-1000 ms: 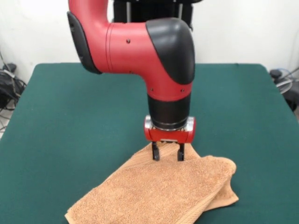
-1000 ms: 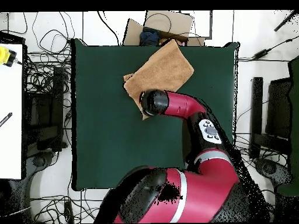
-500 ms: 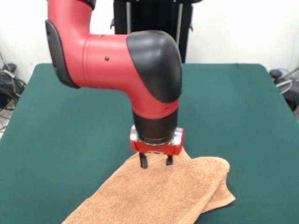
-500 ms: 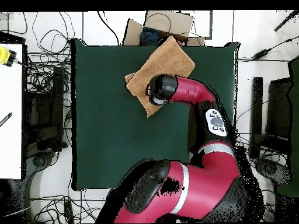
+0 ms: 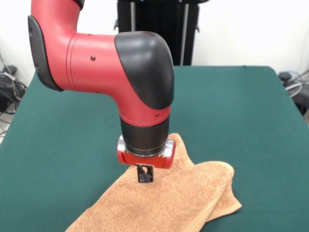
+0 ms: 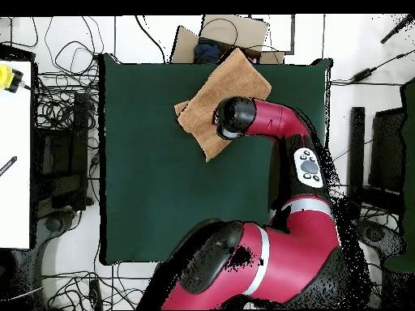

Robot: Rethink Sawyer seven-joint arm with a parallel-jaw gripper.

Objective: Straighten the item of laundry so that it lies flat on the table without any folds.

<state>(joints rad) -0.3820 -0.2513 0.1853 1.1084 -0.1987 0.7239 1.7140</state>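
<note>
Front view, cataloguing: black two-fingered gripper (image 5: 145, 175) on red and black arm, fingers drawn together, seemingly pinching terry. Light orange-tan folded terry towel (image 5: 183, 198) lying directly beneath on dark green felt table (image 5: 241, 106), at near edge, long axis running near-left to far-right. Doubled layers showing at right.

The red and black arm is reaching straight down, wrist vertical, its pincer (image 5: 145, 177) showing fingers closed together.
</note>
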